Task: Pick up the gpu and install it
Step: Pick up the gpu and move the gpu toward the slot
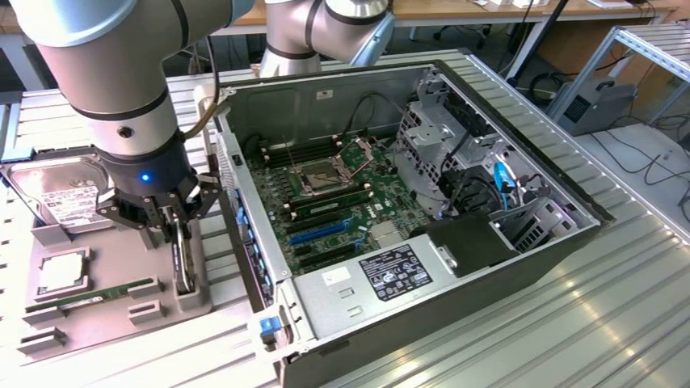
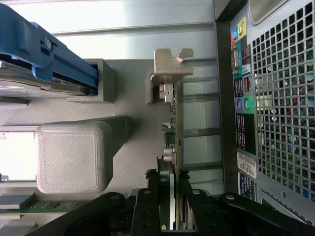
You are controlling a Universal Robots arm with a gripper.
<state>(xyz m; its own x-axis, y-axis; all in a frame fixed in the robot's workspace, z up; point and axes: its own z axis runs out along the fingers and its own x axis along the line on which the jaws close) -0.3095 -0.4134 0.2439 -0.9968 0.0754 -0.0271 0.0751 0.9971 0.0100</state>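
The gpu (image 1: 186, 260) stands on its edge in a slot of the grey holder tray (image 1: 119, 323), at the exterior view's left beside the open computer case. My gripper (image 1: 174, 225) has come straight down onto its top edge. In the wrist view the gpu (image 2: 175, 123) appears edge-on, a thin green board with a silvery metal bracket (image 2: 166, 73) at its far end. My gripper (image 2: 172, 201) is shut on the card, one black finger on each face.
The open computer case (image 1: 561, 242) lies on its side with the motherboard (image 1: 334, 202) facing up. On the tray sit a hard drive (image 1: 60, 194), a CPU (image 1: 63, 271) and a memory stick (image 1: 92, 297). The case's rear panel (image 2: 275, 98) stands close beside the card.
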